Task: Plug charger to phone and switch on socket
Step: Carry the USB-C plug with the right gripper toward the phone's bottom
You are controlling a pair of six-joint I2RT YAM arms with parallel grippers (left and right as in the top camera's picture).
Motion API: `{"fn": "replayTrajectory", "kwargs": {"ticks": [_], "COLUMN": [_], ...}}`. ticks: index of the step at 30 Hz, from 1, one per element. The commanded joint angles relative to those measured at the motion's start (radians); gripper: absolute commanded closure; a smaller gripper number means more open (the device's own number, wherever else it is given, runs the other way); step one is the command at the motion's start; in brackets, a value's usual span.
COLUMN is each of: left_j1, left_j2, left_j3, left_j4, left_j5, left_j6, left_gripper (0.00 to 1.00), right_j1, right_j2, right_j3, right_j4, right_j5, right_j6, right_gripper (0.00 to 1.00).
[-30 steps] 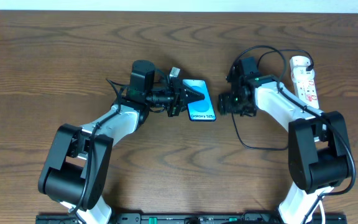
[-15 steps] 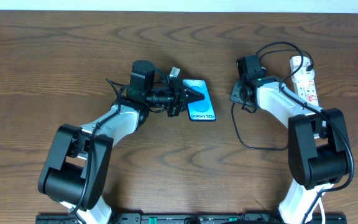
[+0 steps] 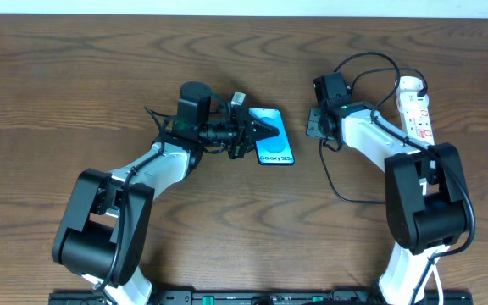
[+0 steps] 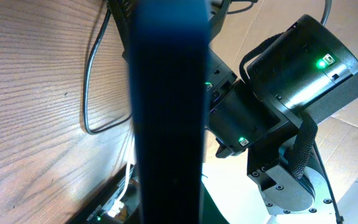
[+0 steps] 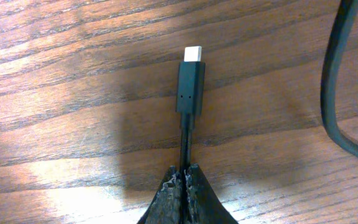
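Note:
The phone [image 3: 275,142] is held tilted above the table's middle, its blue screen facing up. My left gripper [image 3: 263,129] is shut on its left part. In the left wrist view the phone's dark edge [image 4: 169,112] runs straight up the frame. My right gripper [image 3: 313,127] is down at the table top to the right of the phone, apart from it. Its fingers [image 5: 173,186] are shut on the charger's thin cable just behind the black plug [image 5: 191,84]. The plug's silver tip [image 5: 194,54] points away over the wood. The charger cable [image 3: 333,182] loops down and right. The white socket [image 3: 415,106] lies at the far right.
The right arm [image 4: 291,81] fills the right side of the left wrist view, with a black cable [image 4: 91,87] curving on the wood beside it. A thicker black cable [image 5: 333,93] runs down the right edge of the right wrist view.
My right gripper has shut on the charger cable and shifted a little up the overhead view, dragging the cable loop with it. The left arm and phone have not moved.

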Motion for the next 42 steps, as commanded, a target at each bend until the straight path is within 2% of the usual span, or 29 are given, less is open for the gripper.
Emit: {"fn": "replayTrajectory", "kwargs": {"ticks": [1, 6, 8, 12, 15, 18, 24, 28, 34, 38, 42], "left_j1": [-0.003, -0.003, -0.003, -0.003, -0.003, -0.003, -0.003, -0.003, -0.003, -0.003, -0.003], "left_j2": [-0.016, -0.016, -0.016, -0.016, -0.016, -0.016, -0.016, -0.015, -0.015, -0.015, -0.015], "left_j3": [0.029, 0.029, 0.029, 0.029, 0.029, 0.029, 0.030, 0.030, 0.038, 0.040, 0.040], "left_j4": [0.007, 0.007, 0.007, 0.007, 0.007, 0.026, 0.305, 0.323, 0.382, 0.428, 0.441], "left_j5": [0.031, 0.031, 0.032, 0.032, 0.057, 0.058, 0.056, 0.021, -0.014, -0.064, -0.170], "left_j6": [0.017, 0.017, 0.017, 0.017, 0.017, 0.017, 0.021, 0.021, 0.055, 0.051, 0.018], "left_gripper": [0.93, 0.92, 0.93, 0.93, 0.93, 0.93, 0.93, 0.93, 0.92, 0.93, 0.93], "right_j1": [0.018, 0.017, 0.015, -0.017, -0.059, -0.110, -0.212, -0.277, -0.319, -0.270, -0.215], "right_j2": [0.125, 0.125, 0.122, 0.098, 0.043, -0.048, -0.262, -0.395, -0.596, -0.673, -0.722], "right_j3": [-0.075, -0.075, -0.075, -0.074, -0.073, -0.073, -0.073, -0.073, -0.082, -0.148, -0.272], "right_j4": [-0.058, -0.083, -0.080, -0.013, -0.035, -0.122, -0.353, -0.520, -0.867, -0.888, -0.777], "right_j5": [-0.129, -0.188, -0.291, -0.639, -0.707, -0.747, -0.971, -1.072, -1.217, -1.241, -1.375], "right_j6": [-0.011, -0.011, -0.017, -0.167, -0.239, -0.333, -0.600, -0.755, -1.083, -1.099, -1.081], "right_gripper": [0.99, 0.99, 0.99, 0.99, 0.99, 0.99, 0.99, 0.99, 0.99, 0.99, 0.98]}}
